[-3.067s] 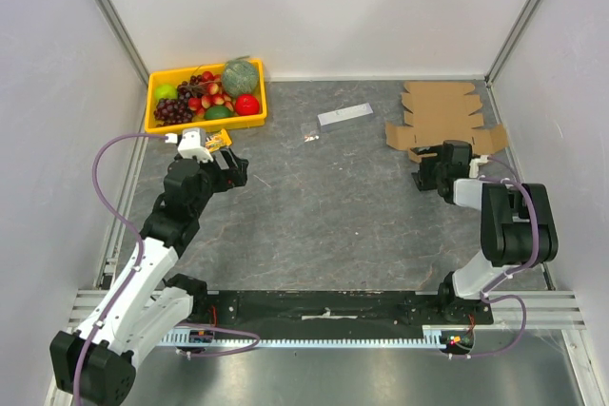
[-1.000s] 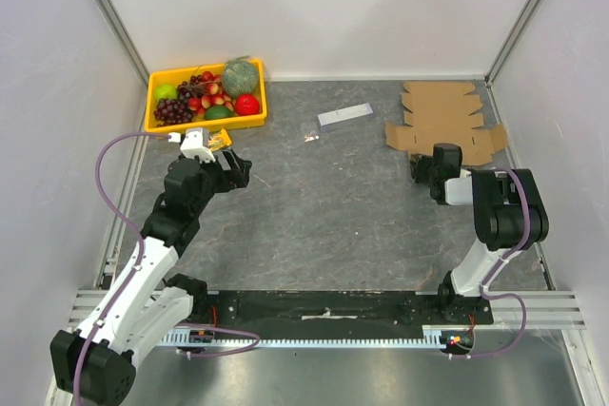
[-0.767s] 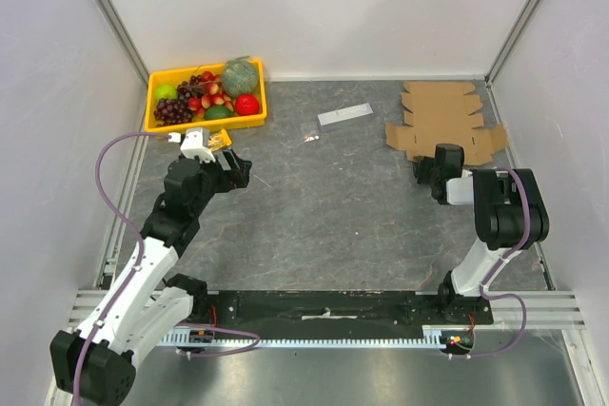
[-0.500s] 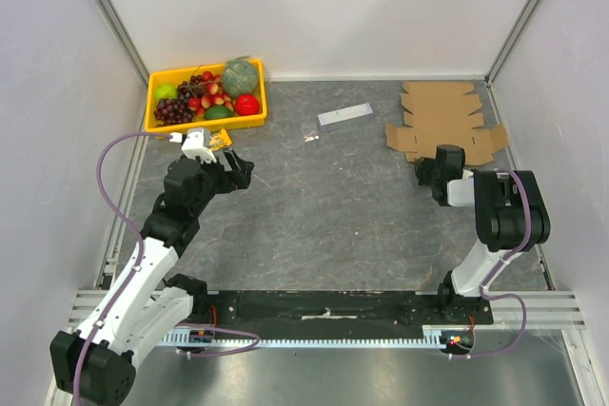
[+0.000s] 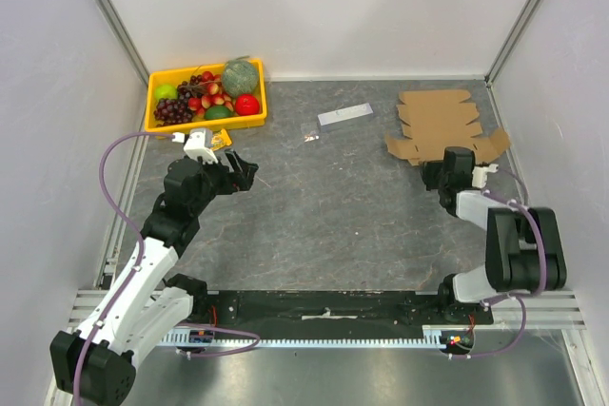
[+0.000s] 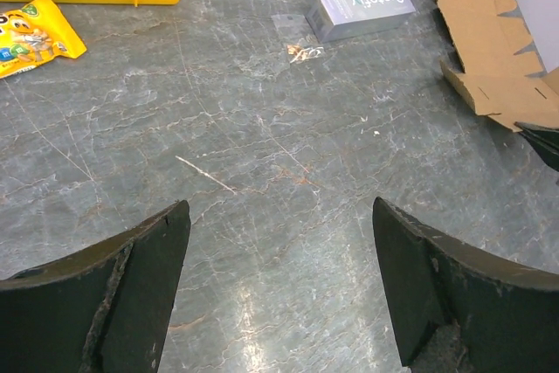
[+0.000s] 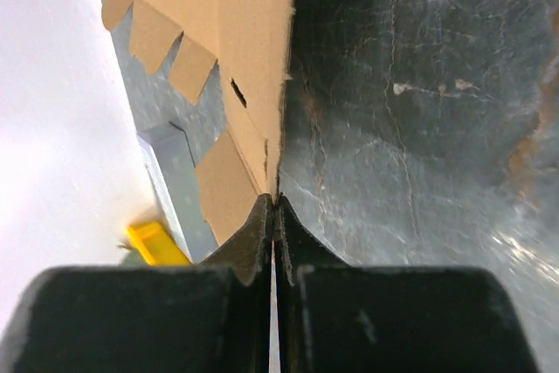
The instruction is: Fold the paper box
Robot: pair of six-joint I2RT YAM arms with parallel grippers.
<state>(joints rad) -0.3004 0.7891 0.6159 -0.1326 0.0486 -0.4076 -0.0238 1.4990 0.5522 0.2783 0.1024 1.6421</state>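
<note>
Right gripper (image 7: 273, 203) pinched tight on the near edge of the paper box (image 5: 436, 119), a flat sheet lying at 2 o'clock on the table (image 5: 324, 206). Left gripper (image 6: 279, 211) spread wide, hovering around 9 o'clock; yellow tray (image 5: 205, 125) at 11.

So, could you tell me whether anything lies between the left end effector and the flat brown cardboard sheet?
Nothing visible does: only grey table surface separates the open left end effector from the flat brown cardboard sheet. A small clear wrapper and a long silvery-grey box lie farther back, off that line.
</note>
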